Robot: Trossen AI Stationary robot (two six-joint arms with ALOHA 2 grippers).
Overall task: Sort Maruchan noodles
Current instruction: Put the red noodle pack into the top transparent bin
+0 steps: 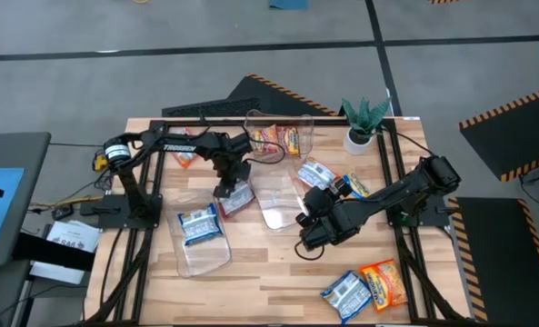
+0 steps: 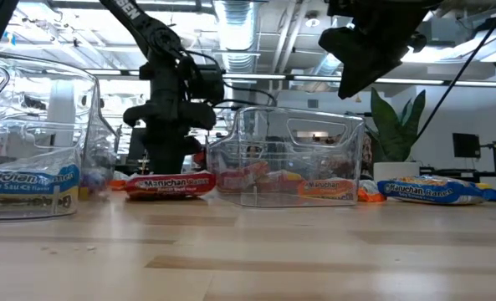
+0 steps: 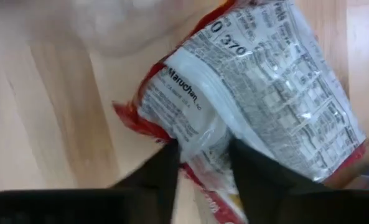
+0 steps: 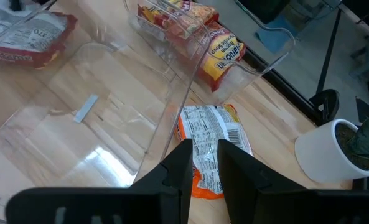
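My left gripper is down on a red-and-white Maruchan packet that lies printed back up beside the middle clear bin, and is still closing on it. My right gripper hangs well above the table, holding nothing, its fingers a narrow gap apart. Past it, in the right wrist view, an orange packet lies flat on the wood. A blue packet lies in the near-left bin. Orange packets sit in the far bin. Two more packets lie near the right corner. My left gripper has a raised crinkle of the packet's white back between its two open fingers, not yet pinched, coming from above and pointing down. In the low view the packet lies flat on the table under the gripper.
A potted plant stands at the far right of the table. A blue packet and an orange one lie between the middle bin and the right arm. Bare wood shows along the near edge.
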